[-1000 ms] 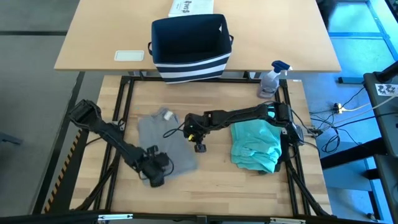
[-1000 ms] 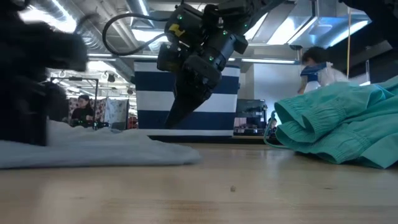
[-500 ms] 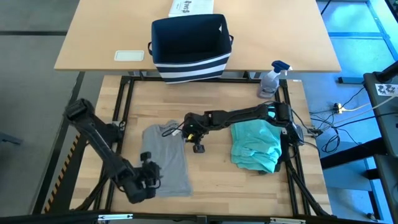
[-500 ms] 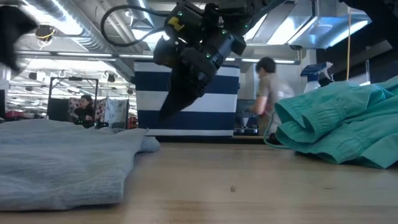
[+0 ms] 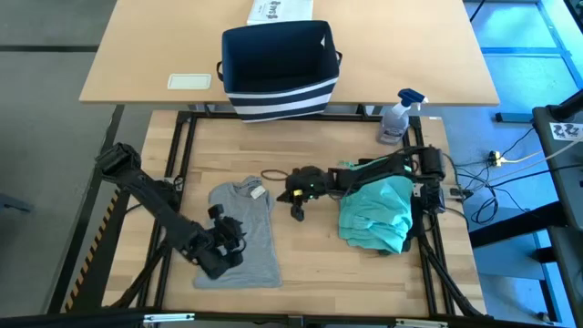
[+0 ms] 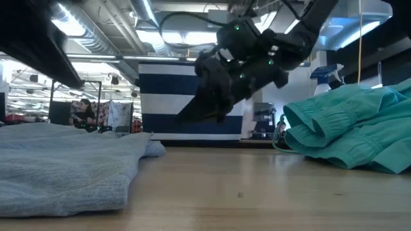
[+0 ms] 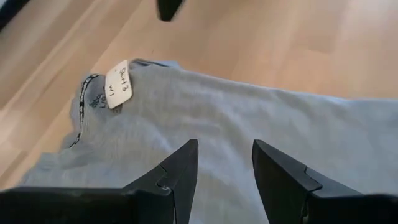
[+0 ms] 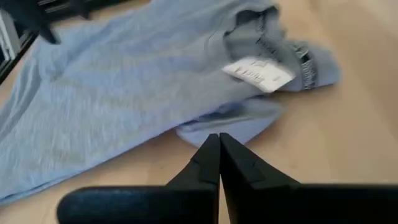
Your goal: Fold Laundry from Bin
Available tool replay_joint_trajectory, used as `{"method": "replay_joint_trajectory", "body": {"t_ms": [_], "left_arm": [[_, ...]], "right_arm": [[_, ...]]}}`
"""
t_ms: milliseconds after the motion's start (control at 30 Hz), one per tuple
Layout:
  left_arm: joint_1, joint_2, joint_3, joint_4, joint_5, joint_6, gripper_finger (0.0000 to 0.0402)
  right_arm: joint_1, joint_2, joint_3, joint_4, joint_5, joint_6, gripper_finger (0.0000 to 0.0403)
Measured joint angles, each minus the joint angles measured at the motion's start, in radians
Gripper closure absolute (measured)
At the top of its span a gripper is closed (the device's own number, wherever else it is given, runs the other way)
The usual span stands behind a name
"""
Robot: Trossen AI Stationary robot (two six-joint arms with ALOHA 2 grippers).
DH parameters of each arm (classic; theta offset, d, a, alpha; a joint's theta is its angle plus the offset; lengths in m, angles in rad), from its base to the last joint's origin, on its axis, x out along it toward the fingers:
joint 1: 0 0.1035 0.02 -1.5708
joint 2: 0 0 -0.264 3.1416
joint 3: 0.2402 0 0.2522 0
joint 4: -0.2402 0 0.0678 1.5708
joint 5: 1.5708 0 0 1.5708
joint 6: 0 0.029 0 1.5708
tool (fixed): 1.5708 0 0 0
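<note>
Grey T-shirt [image 5: 242, 233] lies long axis 12–6. Left gripper [image 5: 230, 242], jaws parted, empty, hovers over it; right gripper [image 5: 297, 202], shut, at its 2 o'clock.

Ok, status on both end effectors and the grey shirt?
Left end effector open over grey shirt, holding nothing. Right end effector shut, empty, beside the collar. Shirt lies flat on table. Teal garment lies apart.

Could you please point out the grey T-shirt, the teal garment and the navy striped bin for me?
grey T-shirt [image 5: 244, 232]: high view, on the middle of its flat body.
teal garment [image 5: 375, 211]: high view, on the centre of the crumpled heap.
navy striped bin [image 5: 282, 97]: high view, on its striped front wall.
</note>
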Motion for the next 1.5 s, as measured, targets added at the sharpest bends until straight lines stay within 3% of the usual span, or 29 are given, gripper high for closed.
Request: {"method": "replay_joint_trajectory", "body": {"t_ms": [133, 267, 467, 633, 767, 1067, 1500], "left_arm": [[0.074, 0.001, -0.060, 0.186, 0.039, 0.115, 0.0255], [0.128, 0.001, -0.096, 0.344, 0.078, 0.219, 0.0255], [0.167, 0.003, -0.122, 0.408, 0.129, 0.232, 0.0255], [0.181, 0.007, -0.161, 0.435, 0.156, 0.216, 0.0255], [0.185, 0.007, -0.176, 0.442, 0.157, 0.205, 0.0255], [0.208, 0.054, -0.178, 0.435, 0.200, 0.209, 0.0255], [0.211, 0.101, -0.178, 0.445, 0.233, 0.207, 0.0255]], "right_arm": [[0.023, 0.038, 0.007, 0.005, 0.007, 0.002, 0.0367], [0.045, 0.063, 0.028, 0.008, 0.048, 0.013, 0.0301], [0.048, 0.065, 0.048, -0.003, 0.133, 0.105, 0.0191], [0.049, 0.078, 0.095, -0.057, 0.196, 0.165, 0.0139], [0.049, 0.116, 0.136, -0.096, 0.216, 0.214, 0.0134], [0.064, 0.225, 0.258, -0.144, 0.200, 0.302, 0.0165], [0.069, 0.232, 0.369, -0.326, 0.207, 0.323, 0.0214]]}}
